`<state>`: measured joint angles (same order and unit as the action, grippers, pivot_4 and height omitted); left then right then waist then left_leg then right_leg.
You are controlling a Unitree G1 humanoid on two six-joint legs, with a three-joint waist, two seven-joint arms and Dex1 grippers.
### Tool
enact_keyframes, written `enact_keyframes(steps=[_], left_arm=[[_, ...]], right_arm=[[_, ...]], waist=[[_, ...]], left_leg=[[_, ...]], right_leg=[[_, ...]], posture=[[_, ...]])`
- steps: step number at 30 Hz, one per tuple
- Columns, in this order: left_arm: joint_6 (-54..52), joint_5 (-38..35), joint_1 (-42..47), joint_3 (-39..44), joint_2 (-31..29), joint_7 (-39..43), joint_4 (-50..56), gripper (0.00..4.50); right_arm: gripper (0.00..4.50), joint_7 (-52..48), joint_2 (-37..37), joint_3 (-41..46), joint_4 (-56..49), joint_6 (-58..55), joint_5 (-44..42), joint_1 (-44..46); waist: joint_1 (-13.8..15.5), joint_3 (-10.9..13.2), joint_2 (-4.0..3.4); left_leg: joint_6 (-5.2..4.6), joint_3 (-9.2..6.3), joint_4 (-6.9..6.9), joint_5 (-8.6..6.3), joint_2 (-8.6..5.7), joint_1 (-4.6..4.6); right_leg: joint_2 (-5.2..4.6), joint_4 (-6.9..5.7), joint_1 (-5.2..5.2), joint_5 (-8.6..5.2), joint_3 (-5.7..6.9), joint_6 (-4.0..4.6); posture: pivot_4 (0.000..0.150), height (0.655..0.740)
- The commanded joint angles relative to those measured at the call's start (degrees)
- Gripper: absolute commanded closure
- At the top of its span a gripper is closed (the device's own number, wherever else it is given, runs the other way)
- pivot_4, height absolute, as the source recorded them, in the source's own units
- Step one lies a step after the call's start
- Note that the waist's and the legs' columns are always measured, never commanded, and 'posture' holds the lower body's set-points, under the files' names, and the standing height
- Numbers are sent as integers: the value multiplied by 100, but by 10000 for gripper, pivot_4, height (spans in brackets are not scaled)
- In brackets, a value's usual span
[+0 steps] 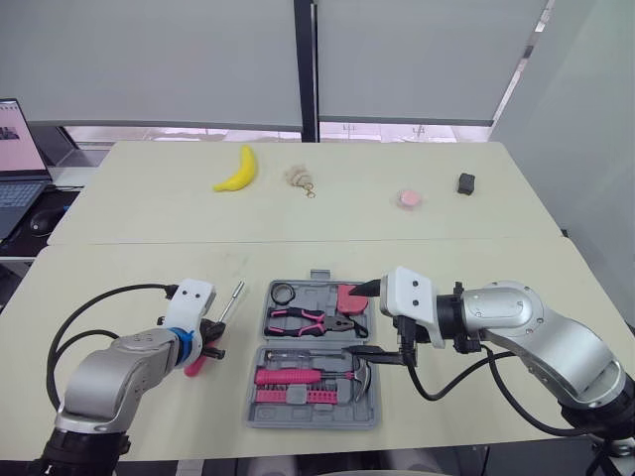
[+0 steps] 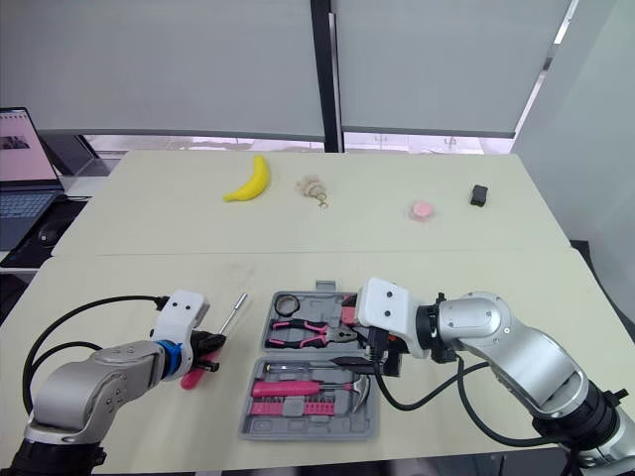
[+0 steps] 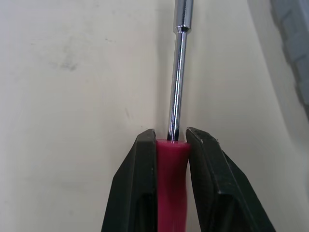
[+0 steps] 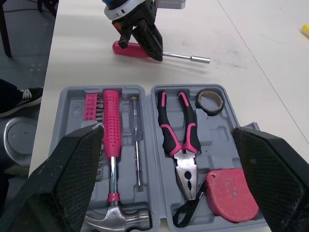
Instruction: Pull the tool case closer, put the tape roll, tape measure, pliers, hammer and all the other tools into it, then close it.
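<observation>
Pale worktop [image 1: 476,213] under drawn window blinds, a laptop [image 1: 18,159] off at the left edge and a banana [image 1: 238,171] on the far half.

Head views: the tool case [image 1: 317,423] lies open and flat on the near half, between my two arms. Its far half holds the tape roll [image 1: 285,293], pliers [image 1: 313,319] and tape measure [image 1: 349,297]. Its near half holds the hammer [image 1: 298,376]. The left claw [image 1: 210,342] sits just left of the case, down at the worktop, clamped on the pink handle of a driver [image 1: 231,300]. The driver's metal shaft points away toward the far side, outside the case. The right claw [image 1: 359,321] hangs at the case's right edge, spread wide with nothing between the fingers.

Left wrist view: both black fingers [image 3: 140,188] press against the pink handle, and the chrome shaft runs straight ahead over bare worktop. A grey corner of the case shows at the side.

Right wrist view: the fingers [image 4: 72,169] stand far apart, framing the open case. I see the hammer beside a strip of pink bits [image 4: 90,106] and a slim screwdriver [image 4: 135,145]. The pliers, tape roll and tape measure fill the other half. Beyond the case, the left claw grips the driver on the worktop.
</observation>
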<state>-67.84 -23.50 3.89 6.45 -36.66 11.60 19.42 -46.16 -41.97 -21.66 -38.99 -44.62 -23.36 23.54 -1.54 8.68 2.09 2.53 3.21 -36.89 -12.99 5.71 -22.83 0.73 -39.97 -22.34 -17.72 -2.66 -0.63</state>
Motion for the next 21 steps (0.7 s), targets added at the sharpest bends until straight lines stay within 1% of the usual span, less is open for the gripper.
enact_keyframes(steps=[1,4,5,6,7,8,12,15,16,19,21], left_arm=[[-11,219,84,103,177,-173,-123,39546],[-39,301,68,168,320,-210,-201,39546],[20,296,59,203,345,-169,-173,32265],[62,271,52,257,358,-120,-116,30221],[84,255,40,296,368,-88,-71,26675],[78,226,26,340,361,-45,-6,24545],[1,53,-300,753,194,223,615,12028],[248,-222,-766,1148,-34,802,939,3167],[576,-222,-961,1170,-246,1147,929,412],[1596,-168,-1335,1160,-624,1992,682,122],[2363,-206,-1567,1294,-713,2629,206,122]], right_arm=[[0,-64,21,52,-98,-12,3,139],[0,-93,7,81,-110,-42,-16,168],[0,-100,2,98,-117,-53,-25,172],[0,-106,-1,111,-121,-65,-31,178],[0,-110,-4,121,-131,-73,-33,176],[0,-113,-2,129,-138,-80,-33,177],[0,-83,25,227,-196,-146,-99,129],[0,-40,38,261,-229,-178,-125,52],[0,-29,43,261,-237,-177,-117,31],[0,12,71,242,-256,-168,-91,7],[0,75,108,198,-263,-98,-21,-21]], waist=[[-1,0,0],[-3,0,0],[-5,0,0],[-5,0,0],[-6,0,0],[-7,0,0],[-17,3,5],[-25,4,6],[-25,4,5],[-22,7,2],[-17,7,2]], left_leg=[[0,0,1,0,0,0],[0,0,1,0,-1,0],[0,0,2,0,-1,0],[0,0,2,0,-1,0],[0,-1,1,0,0,0],[0,-1,2,0,0,0],[2,0,4,-1,0,-5],[3,-1,10,-2,2,-5],[4,-1,13,-2,0,-4],[4,-4,21,-2,1,-2],[4,-2,22,-2,0,-2]], right_leg=[[0,0,0,0,0,0],[0,1,0,0,-1,0],[-1,1,0,0,-2,0],[-1,1,0,0,-2,0],[-1,1,-1,0,-2,0],[-1,1,-1,0,-2,0],[-4,4,-3,-1,-4,2],[-7,5,-5,-4,-6,6],[-9,5,-4,-4,-5,8],[-31,7,-8,-9,0,15],[-35,7,-10,-12,1,21]], posture=[[1500,7400],[1500,7400],[1500,7400],[1500,7400],[1500,7400],[1500,7400],[1500,7400],[1500,7400],[1500,7400],[1500,7400],[1500,7400]])
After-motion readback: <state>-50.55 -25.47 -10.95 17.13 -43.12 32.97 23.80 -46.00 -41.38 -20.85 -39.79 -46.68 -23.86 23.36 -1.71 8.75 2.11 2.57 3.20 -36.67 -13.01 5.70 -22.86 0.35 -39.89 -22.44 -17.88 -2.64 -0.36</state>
